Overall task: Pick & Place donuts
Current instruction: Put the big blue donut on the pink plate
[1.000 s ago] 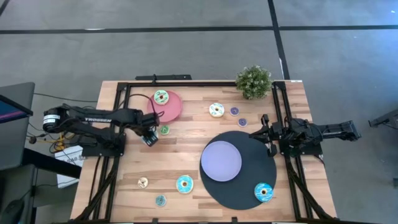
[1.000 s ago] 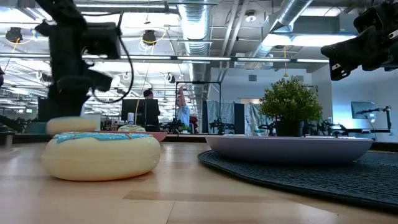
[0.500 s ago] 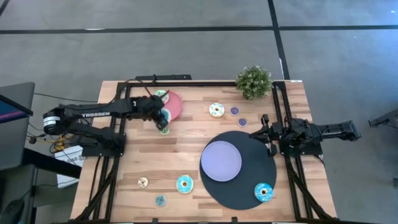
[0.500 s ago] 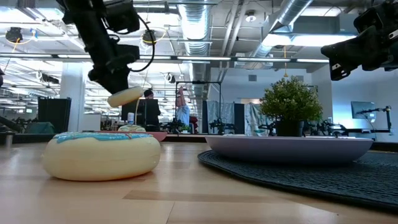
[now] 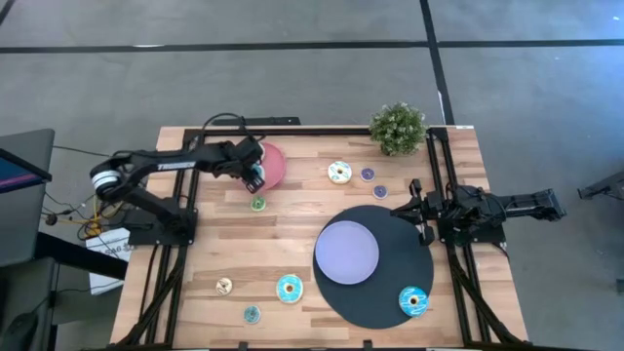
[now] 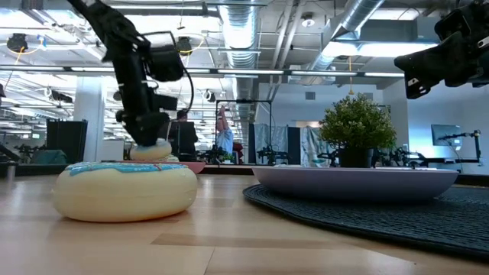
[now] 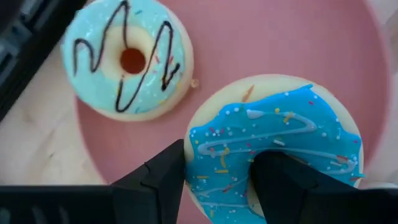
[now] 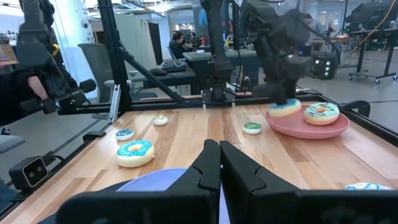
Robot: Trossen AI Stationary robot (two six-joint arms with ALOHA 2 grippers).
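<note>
My left gripper (image 5: 255,177) is shut on a blue-iced donut (image 7: 273,143) at the near left part of the pink plate (image 5: 276,164). A teal donut with dark squiggles (image 7: 127,59) lies flat on the same plate. A small green donut (image 5: 257,204) lies on the table just near of the plate. My right gripper (image 5: 413,209) is shut and empty at the table's right side, by the dark round mat (image 5: 390,292). My left gripper (image 7: 217,180) pinches one side of the blue-iced donut's ring (image 7: 217,155): one finger (image 7: 158,180) is on the outer rim and the other (image 7: 289,183) stands where the hole is. The fingers come from above, pointing down. The donut is level, right at the plate's surface (image 6: 151,150); whether it rests there I cannot tell.
A lavender plate (image 5: 346,252) lies on the dark mat, with a teal donut (image 5: 413,300) near its edge. A cream donut (image 5: 339,173) and two small purple ones (image 5: 368,175) lie mid-table. Three more donuts (image 5: 289,289) lie near the front. A potted plant (image 5: 398,127) stands at the far edge.
My left gripper has lifted the blue-iced donut off the table, carried it up and toward the far edge over the pink plate, then come down to the plate beside the teal donut. The green donut has stayed on the table.
</note>
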